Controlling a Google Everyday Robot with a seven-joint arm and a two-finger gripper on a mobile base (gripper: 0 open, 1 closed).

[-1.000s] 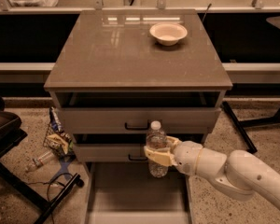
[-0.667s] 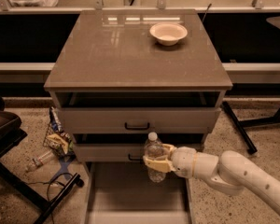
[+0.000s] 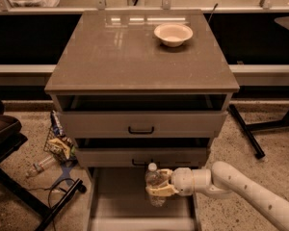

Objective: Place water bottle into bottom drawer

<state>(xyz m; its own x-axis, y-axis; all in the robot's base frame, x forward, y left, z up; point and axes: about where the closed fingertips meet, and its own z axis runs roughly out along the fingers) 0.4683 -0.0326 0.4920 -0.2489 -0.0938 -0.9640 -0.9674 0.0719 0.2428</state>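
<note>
The water bottle [image 3: 155, 181], clear with a white cap, stands upright in my gripper [image 3: 159, 188]. The gripper's pale fingers [image 3: 156, 190] are shut around its middle. The white arm [image 3: 245, 191] comes in from the lower right. The bottle is held low over the pulled-out bottom drawer [image 3: 120, 196], near its right side, just in front of the middle drawer's handle. Whether the bottle's base touches the drawer floor is unclear from this angle.
The grey cabinet [image 3: 139, 57] has a white bowl [image 3: 173, 33] on its top. Two upper drawers [image 3: 140, 124] with black handles are slightly open. A second clear bottle [image 3: 38, 166] and a snack bag [image 3: 59, 146] lie on the floor at left, by a black chair base [image 3: 58, 203].
My gripper has lowered the bottle further, from level with the middle drawer front down towards the bottom drawer, moving slightly left.
</note>
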